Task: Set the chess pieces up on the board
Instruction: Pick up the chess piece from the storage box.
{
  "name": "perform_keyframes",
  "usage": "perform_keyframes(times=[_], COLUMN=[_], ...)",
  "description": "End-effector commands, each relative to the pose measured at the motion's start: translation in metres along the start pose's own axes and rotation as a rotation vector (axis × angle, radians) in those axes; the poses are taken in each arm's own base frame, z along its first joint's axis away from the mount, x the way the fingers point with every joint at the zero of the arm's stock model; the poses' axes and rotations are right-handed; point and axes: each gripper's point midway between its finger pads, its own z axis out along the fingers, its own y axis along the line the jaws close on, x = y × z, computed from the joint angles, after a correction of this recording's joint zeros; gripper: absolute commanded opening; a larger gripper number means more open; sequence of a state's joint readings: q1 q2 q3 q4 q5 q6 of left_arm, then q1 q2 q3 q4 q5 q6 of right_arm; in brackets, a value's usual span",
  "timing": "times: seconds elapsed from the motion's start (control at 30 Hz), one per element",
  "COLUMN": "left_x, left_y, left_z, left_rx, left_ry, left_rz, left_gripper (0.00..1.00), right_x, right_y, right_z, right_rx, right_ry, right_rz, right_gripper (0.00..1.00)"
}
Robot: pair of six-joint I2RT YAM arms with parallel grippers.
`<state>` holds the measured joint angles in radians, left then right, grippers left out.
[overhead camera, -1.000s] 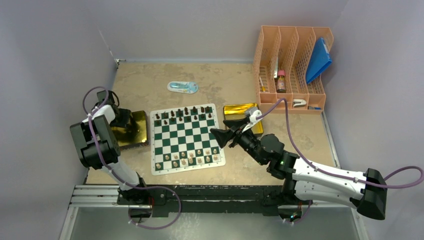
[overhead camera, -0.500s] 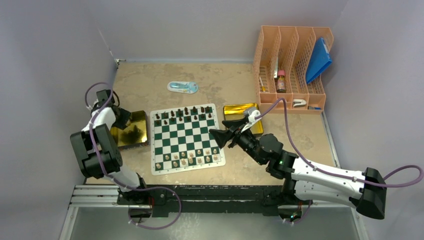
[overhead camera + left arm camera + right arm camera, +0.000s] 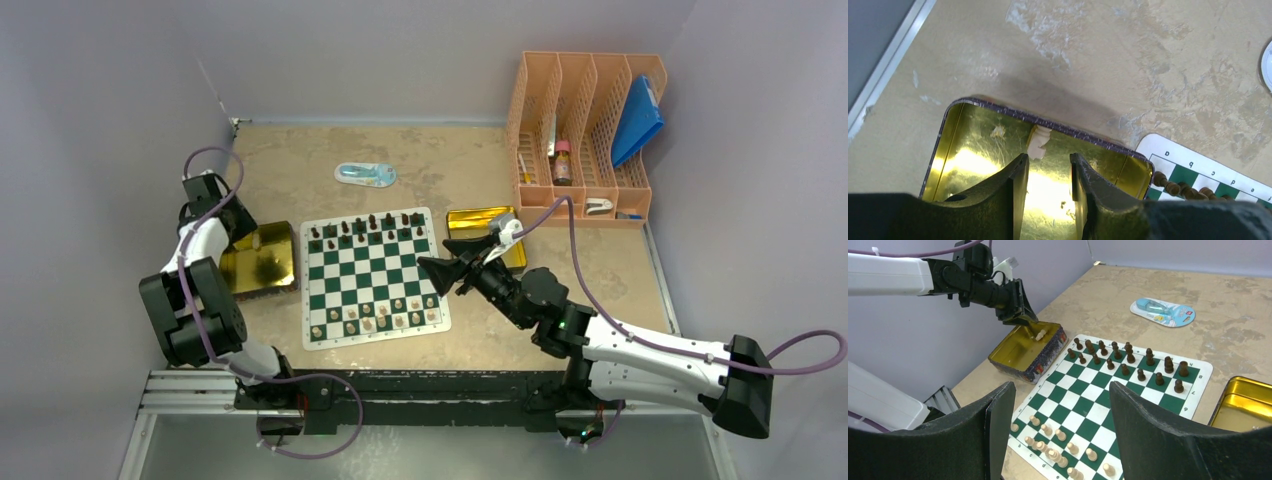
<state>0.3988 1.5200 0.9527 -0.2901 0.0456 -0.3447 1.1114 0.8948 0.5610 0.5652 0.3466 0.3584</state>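
Top external shows the board point(image 3: 374, 277) mid-desk point(image 3: 300, 165), with dark chess pieces point(image 3: 373, 221) in rows on its far side and cream ones on its near side. Left wrist shows the left tool point(image 3: 1047, 165) partly open and holding nothing, over the gold tray point(image 3: 948, 125). One cream piece point(image 3: 1038, 142) lies just past its tips, so I think the step is picking this one up: go down around it, then squeeze. Right wrist shows the right tool point(image 3: 1062, 390) wide open and empty, near the board.
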Motion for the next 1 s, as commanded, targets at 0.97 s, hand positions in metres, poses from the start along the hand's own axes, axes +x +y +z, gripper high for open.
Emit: perform_keyframes(times=[0.97], left_x=[0.016], left_y=[0.002], left_z=[0.042], left_rx=[0.046], left_ry=[0.109], left_rz=[0.129], left_gripper=[0.1], right_x=[-0.054], right_y=[0.017], right_z=[-0.01], right_rx=[-0.065], right_ry=[-0.142], right_rz=[0.028], right_gripper=[0.72])
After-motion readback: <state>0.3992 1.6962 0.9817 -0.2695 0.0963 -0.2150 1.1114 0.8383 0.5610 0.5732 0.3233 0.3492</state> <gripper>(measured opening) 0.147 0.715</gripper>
